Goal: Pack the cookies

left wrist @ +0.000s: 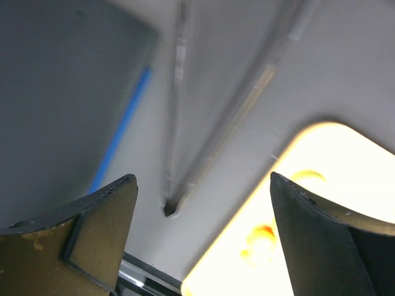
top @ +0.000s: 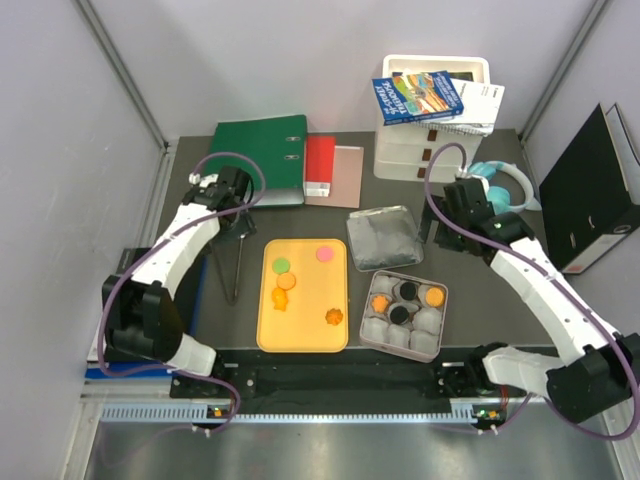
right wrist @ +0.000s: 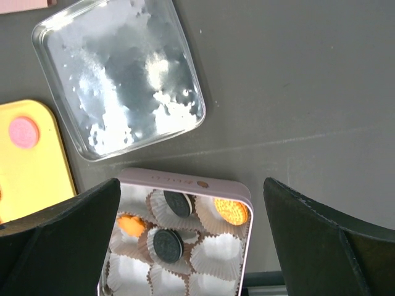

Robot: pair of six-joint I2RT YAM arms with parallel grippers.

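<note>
Several cookies lie on the yellow tray [top: 303,330]: a green one [top: 282,265], a pink one [top: 324,254] and orange ones [top: 284,291]. The open tin [top: 371,318] holds white paper cups with two black cookies [right wrist: 166,245] and orange ones [right wrist: 231,211]. My left gripper [top: 236,213] [left wrist: 203,179] stands open above clear tongs [left wrist: 174,197] that lie on the table left of the tray, apart from the fingers. Over the tin's far edge, near the lid [top: 384,238], my right gripper [top: 441,232] [right wrist: 192,182] hangs open and empty.
A green binder [top: 260,150] and a red book [top: 320,165] lie at the back. White drawers [top: 430,135] with books on top stand at the back right, teal headphones [top: 500,180] beside them. A black binder [top: 590,190] leans at the right wall.
</note>
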